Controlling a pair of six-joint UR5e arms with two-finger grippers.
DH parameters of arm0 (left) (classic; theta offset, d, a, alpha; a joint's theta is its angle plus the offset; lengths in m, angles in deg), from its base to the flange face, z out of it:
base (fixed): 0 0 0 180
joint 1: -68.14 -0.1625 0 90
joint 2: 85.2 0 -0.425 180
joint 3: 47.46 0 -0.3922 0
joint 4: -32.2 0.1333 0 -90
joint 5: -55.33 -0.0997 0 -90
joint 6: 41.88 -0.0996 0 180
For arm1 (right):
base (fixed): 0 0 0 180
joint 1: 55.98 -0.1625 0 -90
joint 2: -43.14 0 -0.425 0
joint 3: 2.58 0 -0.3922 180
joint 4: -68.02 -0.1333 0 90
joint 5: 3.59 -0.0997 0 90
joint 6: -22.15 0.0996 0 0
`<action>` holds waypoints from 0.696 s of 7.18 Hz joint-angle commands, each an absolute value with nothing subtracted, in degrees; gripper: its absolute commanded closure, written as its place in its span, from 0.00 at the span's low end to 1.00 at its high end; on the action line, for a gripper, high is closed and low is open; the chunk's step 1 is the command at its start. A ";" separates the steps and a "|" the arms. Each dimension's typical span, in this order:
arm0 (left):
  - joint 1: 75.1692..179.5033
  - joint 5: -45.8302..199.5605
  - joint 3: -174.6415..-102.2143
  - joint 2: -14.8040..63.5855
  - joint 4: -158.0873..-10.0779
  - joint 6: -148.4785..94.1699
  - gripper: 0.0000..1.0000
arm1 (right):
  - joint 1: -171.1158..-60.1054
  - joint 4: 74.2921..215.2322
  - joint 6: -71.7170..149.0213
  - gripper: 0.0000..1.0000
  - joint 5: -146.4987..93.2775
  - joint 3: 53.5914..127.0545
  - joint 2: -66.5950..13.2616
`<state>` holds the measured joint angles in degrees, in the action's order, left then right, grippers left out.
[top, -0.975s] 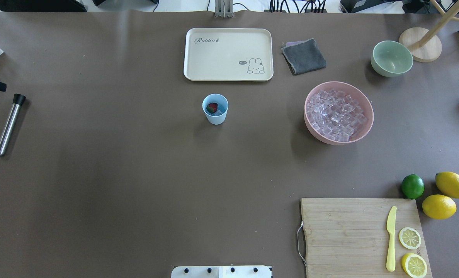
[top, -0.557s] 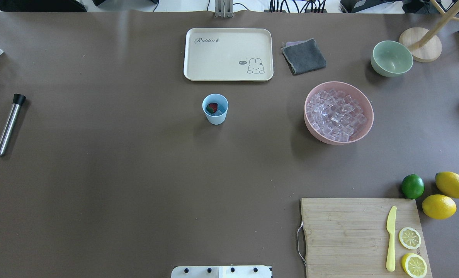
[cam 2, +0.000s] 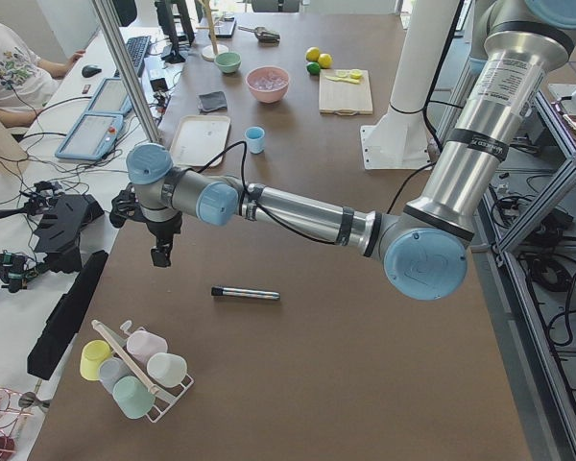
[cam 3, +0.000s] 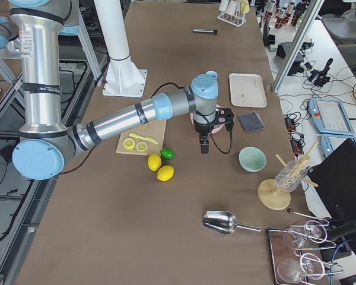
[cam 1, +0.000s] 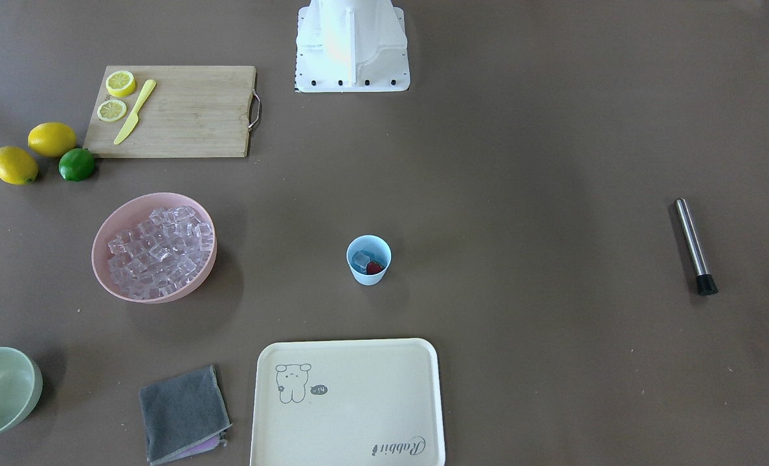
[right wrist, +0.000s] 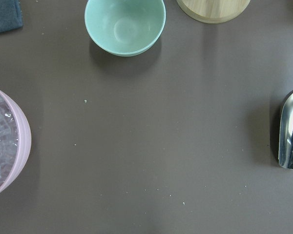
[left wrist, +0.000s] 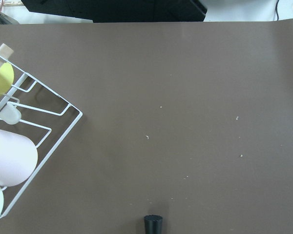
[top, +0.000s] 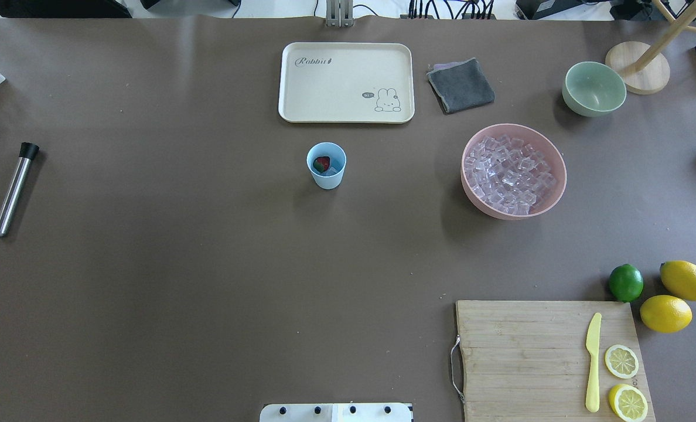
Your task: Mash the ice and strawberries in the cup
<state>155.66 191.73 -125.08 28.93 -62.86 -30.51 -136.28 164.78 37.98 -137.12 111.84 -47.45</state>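
The pale-blue cup [top: 326, 165] stands upright mid-table, also in the front view [cam 1: 368, 259]. Inside it lie a dark-red strawberry [top: 321, 163] and a clear ice cube [cam 1: 360, 259]. More ice fills the pink bowl [top: 560, 176] to its right. A steel muddler with a black tip [top: 14, 189] lies flat at the table's left end. My left gripper [cam 2: 160, 254] hangs beyond the muddler, near the table's left end; I cannot tell if it is open. My right gripper [cam 3: 204, 145] hangs between the pink bowl and the green bowl; I cannot tell its state either.
A cream tray [top: 289, 82] and grey cloth [top: 460, 85] lie behind the cup. A green bowl [top: 594, 89], wooden stand [top: 638, 67], cutting board [top: 529, 357] with knife and lemon slices, lime [top: 625, 282] and lemons are on the right. A cup rack [cam 2: 134, 370] and scoop [cam 3: 228, 222] sit at the ends.
The dark part of my left arm at the overhead view's left edge has moved out of that view. The cup, bowl and muddler have not moved.
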 commanded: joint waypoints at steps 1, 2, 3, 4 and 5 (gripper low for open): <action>158.49 194.11 -127.85 31.07 -55.82 -31.86 0.02 | -135.96 164.78 37.88 0.03 -137.36 111.41 -47.30; 158.32 193.94 -129.97 27.07 -57.17 -32.04 0.02 | -135.96 164.78 36.40 0.03 -137.36 110.37 -47.47; 158.14 194.02 -133.47 20.51 -60.76 -32.13 0.02 | -135.96 164.78 35.87 0.03 -137.18 110.18 -47.56; 158.14 193.94 -134.90 16.87 -62.88 -32.22 0.02 | -135.96 164.87 35.78 0.03 -137.18 110.18 -47.48; 157.79 194.02 -134.39 14.40 -64.64 -33.70 0.02 | -136.05 164.70 34.21 0.03 -136.83 109.74 -48.26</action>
<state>158.06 193.97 -133.83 18.26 -62.27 -32.54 -135.98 164.80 35.55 -137.12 110.14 -47.68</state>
